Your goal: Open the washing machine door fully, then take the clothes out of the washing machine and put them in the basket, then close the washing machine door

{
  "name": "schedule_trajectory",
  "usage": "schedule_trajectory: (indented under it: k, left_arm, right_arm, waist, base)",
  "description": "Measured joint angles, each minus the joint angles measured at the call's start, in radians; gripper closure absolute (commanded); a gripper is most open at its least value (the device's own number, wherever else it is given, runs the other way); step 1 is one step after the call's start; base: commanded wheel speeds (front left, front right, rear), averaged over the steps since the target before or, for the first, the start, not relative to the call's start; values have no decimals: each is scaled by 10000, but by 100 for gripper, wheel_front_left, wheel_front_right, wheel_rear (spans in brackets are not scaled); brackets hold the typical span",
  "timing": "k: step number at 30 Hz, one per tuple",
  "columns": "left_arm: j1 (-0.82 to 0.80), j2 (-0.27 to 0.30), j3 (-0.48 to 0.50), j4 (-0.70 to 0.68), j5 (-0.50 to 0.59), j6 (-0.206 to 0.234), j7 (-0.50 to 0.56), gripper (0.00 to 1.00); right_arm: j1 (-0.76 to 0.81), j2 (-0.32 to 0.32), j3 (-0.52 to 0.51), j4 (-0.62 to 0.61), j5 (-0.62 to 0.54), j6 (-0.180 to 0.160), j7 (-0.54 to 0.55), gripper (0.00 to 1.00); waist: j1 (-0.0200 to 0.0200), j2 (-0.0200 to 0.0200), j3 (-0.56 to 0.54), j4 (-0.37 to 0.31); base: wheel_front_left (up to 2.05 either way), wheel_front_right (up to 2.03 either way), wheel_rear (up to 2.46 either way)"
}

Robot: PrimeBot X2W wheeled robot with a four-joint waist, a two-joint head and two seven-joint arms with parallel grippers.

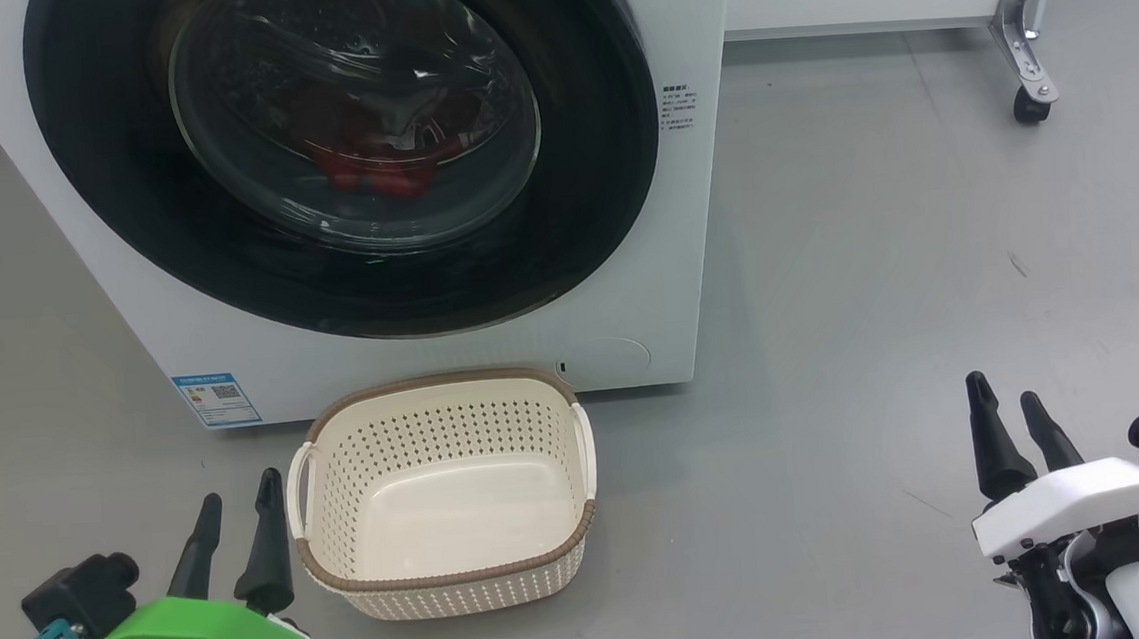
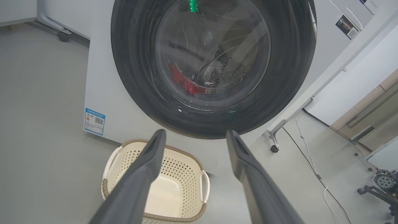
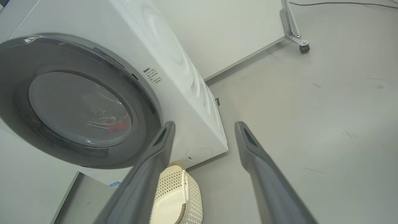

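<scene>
Washing machine door [image 1: 332, 146] is shut flat against the front of the washing machine [image 1: 697, 210], w/ the glass bowl bulging at its centre. Thru the glass I see the clothes [image 1: 374, 171], a red lump low in the drum; lettering is too blurred to read. The basket [image 1: 447, 577] stands upright on the floor [image 1: 877, 268], just in front of the washer's bottom front edge and below the door. I can't tell if it touches the washer. Its cream bottom is bare, w/ handles on its L and R sides. A blue sticker [image 1: 217, 398] sits at the washer's lower L front corner.

L gripper [image 1: 239, 488] hangs low, just beside the basket's L handle, fingers spread apart. On its wrist cam they point at the door's lower rim, basket underneath. R gripper [image 1: 1002, 388] is over open floor, well apart from basket and washer, fingers also spread wide. Its wrist cam looks along them past the washer's R front corner.
</scene>
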Motion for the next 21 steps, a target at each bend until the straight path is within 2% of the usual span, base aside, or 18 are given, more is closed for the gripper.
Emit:
schedule_trajectory:
  k: [11,21]
  left_arm:
    - [9,-15,-316,192,1139,525,-297,0]
    - [7,12,-715,215,2426,784,-577,0]
  right_arm:
    - [0,-38,464,148,-1388,-520,-387,0]
    - [-6,-125,997,247,-2541,-690,-715,0]
  waist:
    - [0,0,-49,0]
    - [0,0,-64,23]
  base:
    - [0,0,0]
    - [0,0,0]
